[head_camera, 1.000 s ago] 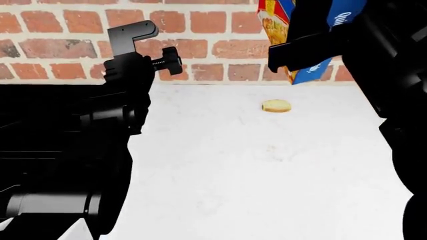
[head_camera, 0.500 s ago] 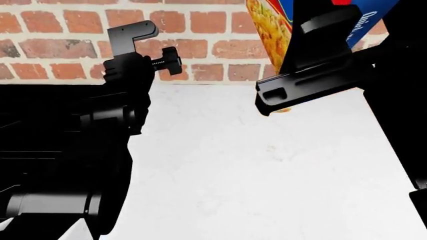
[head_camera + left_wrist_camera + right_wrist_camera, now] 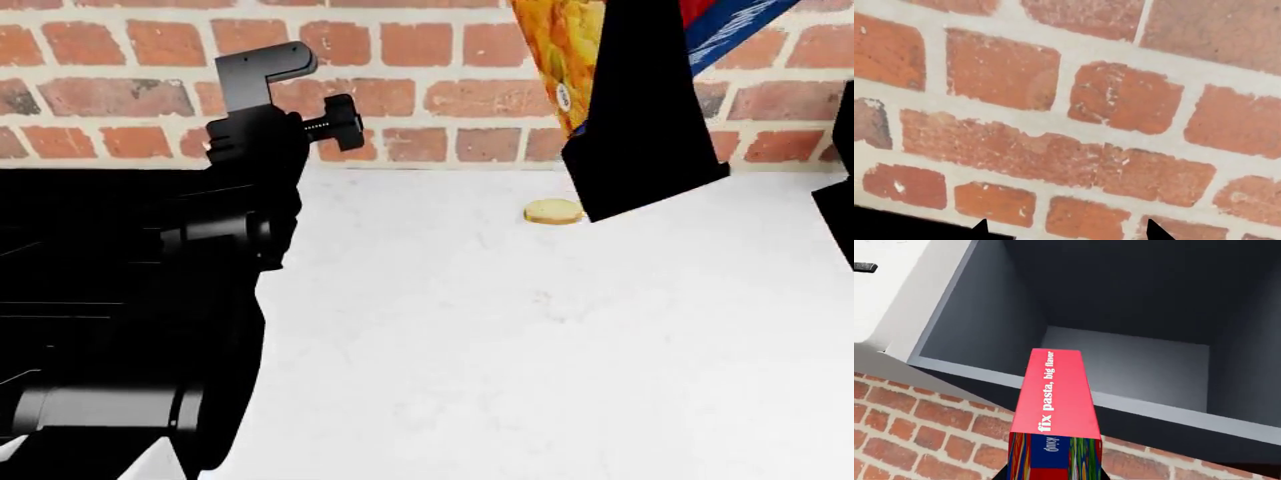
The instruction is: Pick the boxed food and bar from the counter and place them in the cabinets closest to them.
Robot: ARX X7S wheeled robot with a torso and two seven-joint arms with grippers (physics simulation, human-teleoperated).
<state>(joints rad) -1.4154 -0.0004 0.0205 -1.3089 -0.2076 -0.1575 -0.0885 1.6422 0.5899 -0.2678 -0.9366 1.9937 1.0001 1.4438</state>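
My right gripper [image 3: 645,125] is shut on the boxed food [image 3: 562,55] and holds it high over the counter [image 3: 534,340], at the head view's top edge. In the right wrist view the box [image 3: 1054,410] shows its red end with white lettering. It points up at the open cabinet [image 3: 1134,365], just below the front edge. My left gripper [image 3: 1064,234] is open and empty, its two fingertips [image 3: 981,229] apart, facing the brick wall. The bar is on the counter.
The small round tan-yellow bar [image 3: 553,211] lies on the counter near the brick wall [image 3: 427,90]. My left arm [image 3: 254,150] fills the head view's left side. The cabinet's inside is grey, with a white door [image 3: 894,285] beside it.
My right arm has lifted the boxed food higher and tilted it upright. The tan bar, covered half a second ago, shows again. The left arm has not moved.
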